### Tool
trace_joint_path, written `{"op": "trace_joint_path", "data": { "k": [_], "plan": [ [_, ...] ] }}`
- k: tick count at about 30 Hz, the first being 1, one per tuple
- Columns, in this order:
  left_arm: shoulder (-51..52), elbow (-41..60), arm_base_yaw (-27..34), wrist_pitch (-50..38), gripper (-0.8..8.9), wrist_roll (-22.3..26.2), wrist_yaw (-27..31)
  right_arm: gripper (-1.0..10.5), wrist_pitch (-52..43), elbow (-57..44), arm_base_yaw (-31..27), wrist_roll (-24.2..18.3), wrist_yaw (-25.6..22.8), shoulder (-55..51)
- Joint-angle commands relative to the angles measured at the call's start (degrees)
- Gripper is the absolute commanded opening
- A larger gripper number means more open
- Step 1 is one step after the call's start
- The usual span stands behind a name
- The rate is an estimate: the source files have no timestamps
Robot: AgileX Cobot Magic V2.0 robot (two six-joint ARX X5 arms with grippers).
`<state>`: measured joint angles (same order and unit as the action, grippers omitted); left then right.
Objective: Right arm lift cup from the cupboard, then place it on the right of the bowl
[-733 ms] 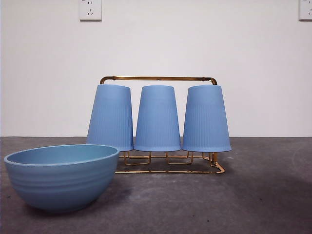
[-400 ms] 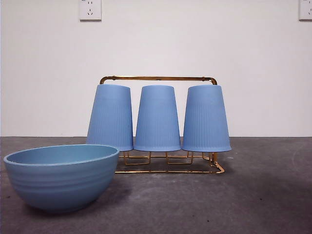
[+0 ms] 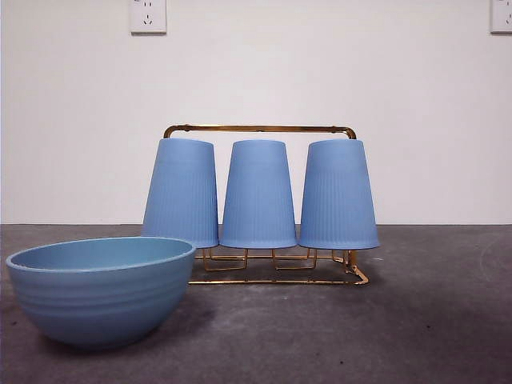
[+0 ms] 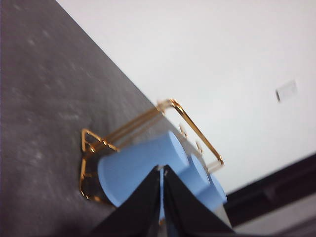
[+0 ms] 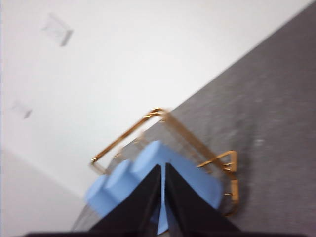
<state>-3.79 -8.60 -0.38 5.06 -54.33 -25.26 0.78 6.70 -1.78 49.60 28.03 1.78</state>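
Observation:
Three periwinkle-blue ribbed cups stand upside down side by side on the gold wire cupboard (image 3: 260, 128): a left cup (image 3: 182, 192), a middle cup (image 3: 258, 194) and a right cup (image 3: 338, 194). The wide teal-blue bowl (image 3: 100, 288) sits at the front left, near the camera. Neither arm shows in the front view. In the right wrist view, which is blurred, my right gripper (image 5: 163, 167) is shut and empty, apart from the rack (image 5: 163, 114) and its nearest cup (image 5: 197, 180). In the left wrist view my left gripper (image 4: 161, 169) is shut and empty, facing the rack (image 4: 190, 123) and the cups (image 4: 138, 165).
The dark grey table (image 3: 416, 320) stretches to the right of the bowl and in front of the rack. A white wall stands behind, with an outlet (image 3: 148, 16) at the top left and another (image 3: 502, 16) at the top right.

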Motion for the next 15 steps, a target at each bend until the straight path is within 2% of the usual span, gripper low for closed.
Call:
{"op": "trace_joint_path", "data": {
  "k": [1, 7, 12, 15],
  "plan": [
    [-3.0, -3.7, 0.1, 3.1, 0.12, 6.1, -2.4, 0.1, 1.1, 2.4, 0.1, -2.6, 3.0, 2.4],
    [-12.4, -12.6, -0.1, 11.8, 0.12, 18.4, -5.6, 0.1, 8.7, 9.4, 0.2, -12.7, 7.4, 9.9],
    [-21.9, -21.1, -0.8, 20.1, 0.12, 30.0, -5.8, 0.1, 15.0, 16.9, 0.6, -20.6, 7.9, 17.8],
    [-27.4, -25.8, -1.7, 23.6, 0.12, 34.8, -5.8, 0.1, 19.0, 21.7, 1.4, -24.2, 7.1, 23.0]
  ]
}}
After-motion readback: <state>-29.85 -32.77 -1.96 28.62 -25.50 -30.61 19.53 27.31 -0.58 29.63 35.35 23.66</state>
